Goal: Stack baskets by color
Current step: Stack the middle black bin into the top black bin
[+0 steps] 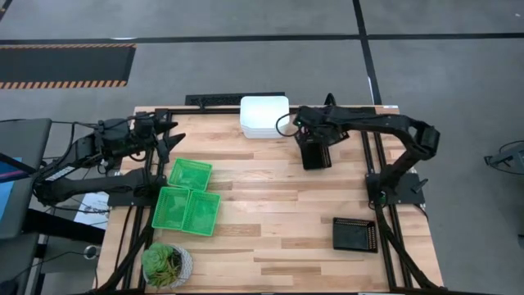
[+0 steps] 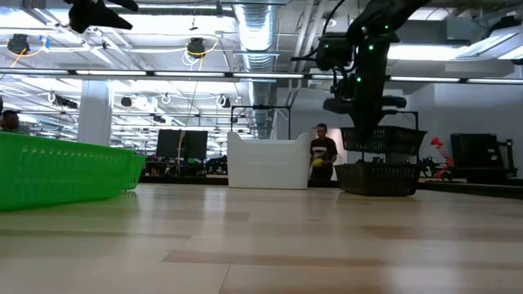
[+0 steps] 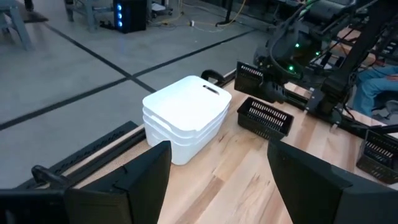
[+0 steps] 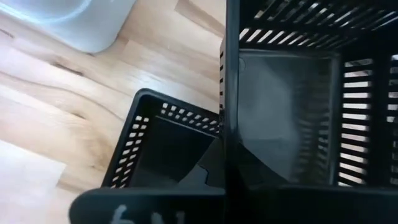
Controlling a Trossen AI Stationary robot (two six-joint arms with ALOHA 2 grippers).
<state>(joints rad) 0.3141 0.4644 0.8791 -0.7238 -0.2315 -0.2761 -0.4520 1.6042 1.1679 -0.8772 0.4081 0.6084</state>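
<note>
The right claw (image 1: 315,141) is clamped on the wall of a black mesh basket (image 2: 382,140), holding it lifted just above a second black basket (image 2: 377,178) that sits on the tabletop (image 1: 278,205) beside the white stack; from the right wrist the lower basket (image 4: 165,146) shows open and offset under the held one (image 4: 298,93); a third black basket (image 1: 354,234) lies well apart near the tabletop's right front edge. The three white baskets (image 1: 264,116) are nested in one stack at the back edge of the tabletop; the three green baskets (image 1: 187,199) lie unstacked on the left side, one just behind two that sit side by side; a potted plant (image 1: 166,264) stands at the front left corner. The left claw (image 1: 169,141) hangs over the left rear of the tabletop with its fingers (image 3: 140,177) spread apart and nothing between them; a person (image 2: 322,155) stands far off in the room behind.
</note>
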